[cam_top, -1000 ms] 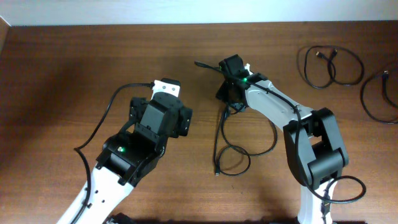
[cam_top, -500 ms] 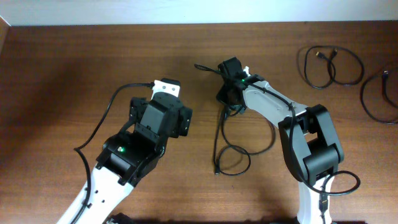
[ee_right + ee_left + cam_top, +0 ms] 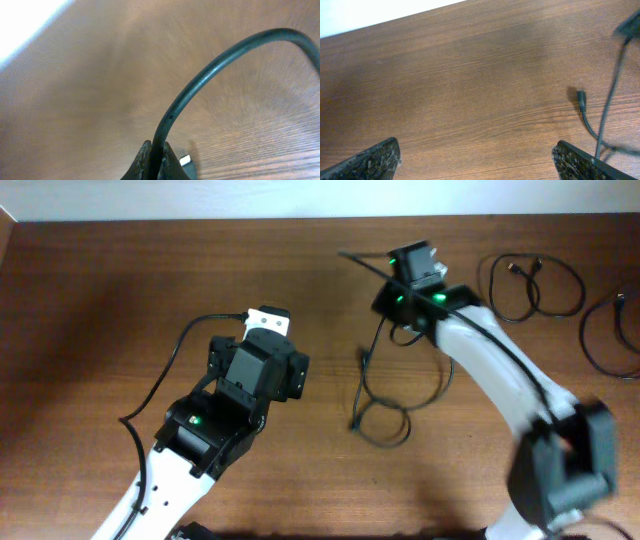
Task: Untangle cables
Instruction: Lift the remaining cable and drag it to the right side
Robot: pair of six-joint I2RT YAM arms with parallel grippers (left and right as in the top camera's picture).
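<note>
Clamped hard in the right gripper (image 3: 398, 280) — jaws fully closed on one thin black cable (image 3: 215, 70), arcing up and away from the fingertips in the wrist view. Seen from overhead, gripped toward the far side of the table (image 3: 120, 280), with the rest of the cord trailing back toward the near edge and ending in a crossed loop (image 3: 385, 423) hanging off the wood. Off to the right, two more cables: a double coil (image 3: 530, 285) and another loop (image 3: 610, 330) at the frame's edge, both lying apart from the held one.

Left gripper (image 3: 268, 318) spread as wide as can be, holding nothing, hanging over bare wood, with a small plug (image 3: 580, 96) and a raised strand off to the right of its view.

Looks like the carrying step — one cord lifted to be moved aside. Next, probably: a quick carry of the whole cord to the right, toward the other cables, then letting go. Hard to tell from here whether the crossing is a true knot or just an overlap.
</note>
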